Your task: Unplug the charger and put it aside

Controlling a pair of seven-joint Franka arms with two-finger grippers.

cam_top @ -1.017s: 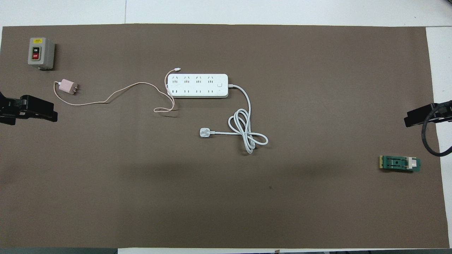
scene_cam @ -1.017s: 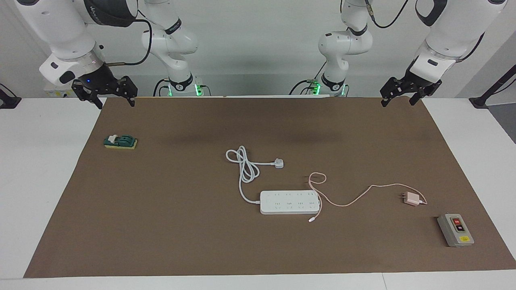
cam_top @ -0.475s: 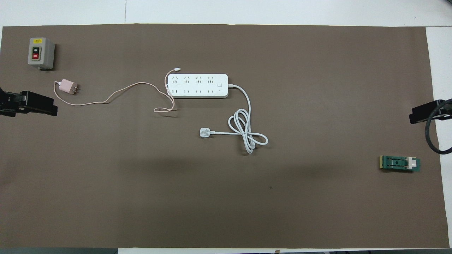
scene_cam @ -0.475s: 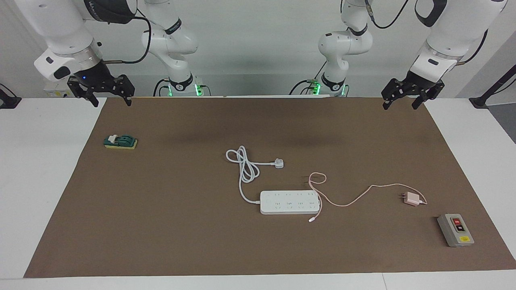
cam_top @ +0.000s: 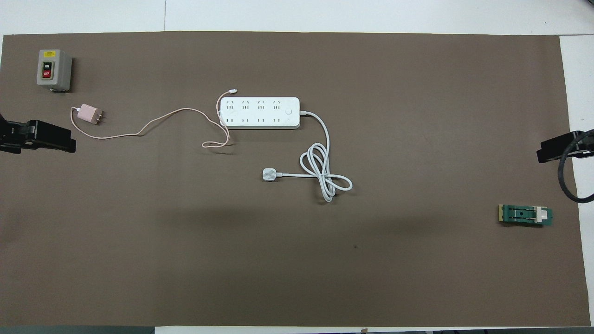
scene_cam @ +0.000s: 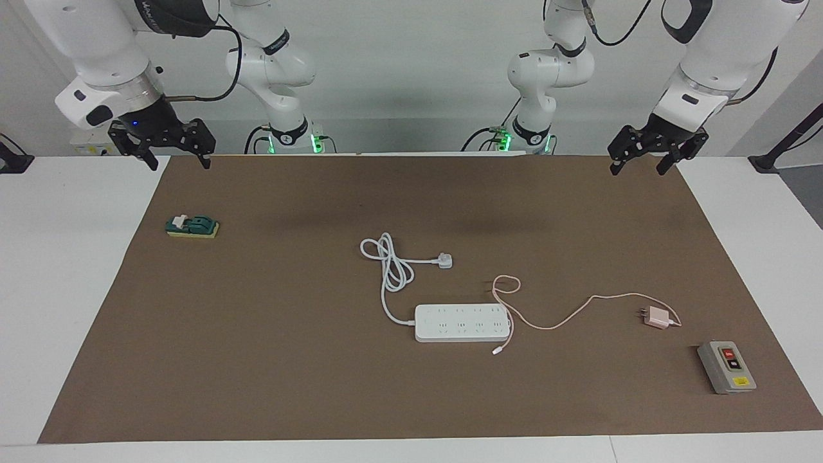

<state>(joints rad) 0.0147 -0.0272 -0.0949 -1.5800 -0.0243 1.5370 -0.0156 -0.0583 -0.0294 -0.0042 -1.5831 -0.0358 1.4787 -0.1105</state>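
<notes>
Charger location: charger lies flat on the brown mat, out of the power strip and well apart from it, toward the left arm's end of the table; prongs point back toward the strip.
Task state: judged done or nearly so; plug is already out and set aside.
Neighbours: grey switch box sits just beside the charger, farther from the robots; white three-pin plug and its coiled cord lie nearer the robots than the strip; green block is at the right arm's end.
Cable: pink cable runs from the charger along the mat to the strip, loops beside its end, free tip by the strip's edge.
Nearer arm: left.
Left gripper: left gripper is raised over the middle of the mat's left end, fingers spread, empty; charger is close by, below it on the table.
Right gripper: right gripper waits over the middle of the mat's right end, fingers spread, empty.
</notes>
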